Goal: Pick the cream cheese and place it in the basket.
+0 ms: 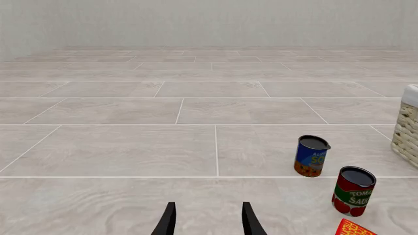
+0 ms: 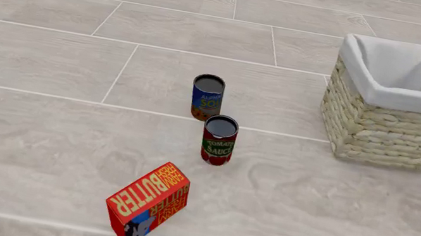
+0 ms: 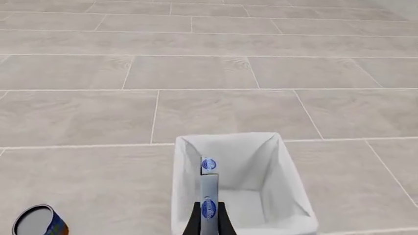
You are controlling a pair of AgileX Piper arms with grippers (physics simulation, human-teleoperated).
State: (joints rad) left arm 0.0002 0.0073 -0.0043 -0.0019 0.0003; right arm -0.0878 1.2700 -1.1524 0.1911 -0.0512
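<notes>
The right hand [image 3: 208, 226] grips the cream cheese [image 3: 208, 188], a thin white slab with blue ovals, edge-up over the basket [image 3: 287, 196]; the left hand [image 1: 207, 220] is open.

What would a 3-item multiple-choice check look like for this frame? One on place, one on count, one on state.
1. Where is the cream cheese?
A. In the right gripper, above the basket
B. Lying beside the butter box
C. Under the left gripper

2. How many cans stand upright near the middle of the floor in the front view?
A. One
B. Two
C. Four

3. How does the left gripper stand?
A. Shut on a can
B. Shut on the butter box
C. Open, holding nothing

Answers:
1. A: the right wrist view shows the pale-blue box pinched between the fingers with the lined basket below it.
2. B: the blue soup can and the red tomato sauce can stand there, one behind the other.
3. C: the left wrist view shows its fingers apart over bare floor.
</notes>
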